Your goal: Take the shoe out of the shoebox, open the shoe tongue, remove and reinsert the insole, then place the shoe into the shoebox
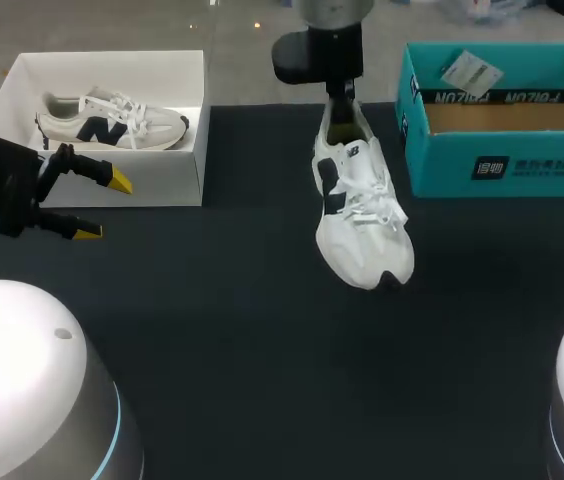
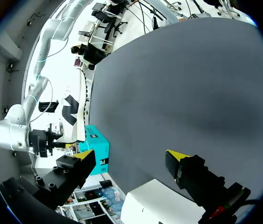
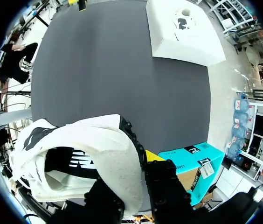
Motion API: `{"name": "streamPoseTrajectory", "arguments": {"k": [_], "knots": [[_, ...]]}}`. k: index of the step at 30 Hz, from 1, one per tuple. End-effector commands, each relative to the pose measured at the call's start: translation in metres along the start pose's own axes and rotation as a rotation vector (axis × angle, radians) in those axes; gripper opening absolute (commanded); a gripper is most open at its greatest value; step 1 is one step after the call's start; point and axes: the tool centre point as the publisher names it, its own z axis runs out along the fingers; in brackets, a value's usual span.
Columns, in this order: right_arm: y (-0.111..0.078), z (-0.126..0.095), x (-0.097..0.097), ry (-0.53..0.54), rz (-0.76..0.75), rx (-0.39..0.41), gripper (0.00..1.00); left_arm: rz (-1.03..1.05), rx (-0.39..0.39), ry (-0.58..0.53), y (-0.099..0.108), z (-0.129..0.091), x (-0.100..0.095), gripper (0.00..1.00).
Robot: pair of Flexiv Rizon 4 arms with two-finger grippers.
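My left claw (image 1: 102,206) hangs wide open and empty at the table's (image 1: 222,340) left edge. It is just in front of the white box (image 1: 177,180) at the far left corner, which holds a second shoe (image 1: 112,120). My right claw (image 1: 340,105) grips the white shoe (image 1: 362,220) by its heel near the middle of the far edge. The teal shoebox (image 1: 502,165) sits at the far right corner.

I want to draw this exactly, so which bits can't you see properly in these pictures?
Right jaws: head view, the wrist and the held shoe cover their tips; right wrist view, the shoe's heel hides one yellow tip.
Other shoe in the white box: left wrist view, only a box corner shows, cut off by the edge.
Teal box floor: head view, its near wall hides the front part.
Paper tag: head view, too small to read.
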Motion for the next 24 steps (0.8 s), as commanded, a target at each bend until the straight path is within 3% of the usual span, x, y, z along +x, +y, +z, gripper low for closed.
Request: {"name": "streamPoseTrajectory", "arguments": {"k": [1, 3, 24], "knots": [[-0.0045, -0.0140, 0.0001, -0.007, 0.003, -0.009, 0.00, -0.001, -0.001, 0.005, -0.0003, 0.0001, -0.0007, 1.00], [-0.0045, -0.0165, 0.0005, -0.021, 0.031, -0.052, 0.00, -0.001, -0.001, 0.005, -0.0003, 0.0001, -0.0007, 1.00], [-0.0045, -0.0165, 0.0005, -0.021, 0.031, -0.052, 0.00, -0.001, -0.001, 0.005, -0.0003, 0.0001, -0.0007, 1.00]]}}
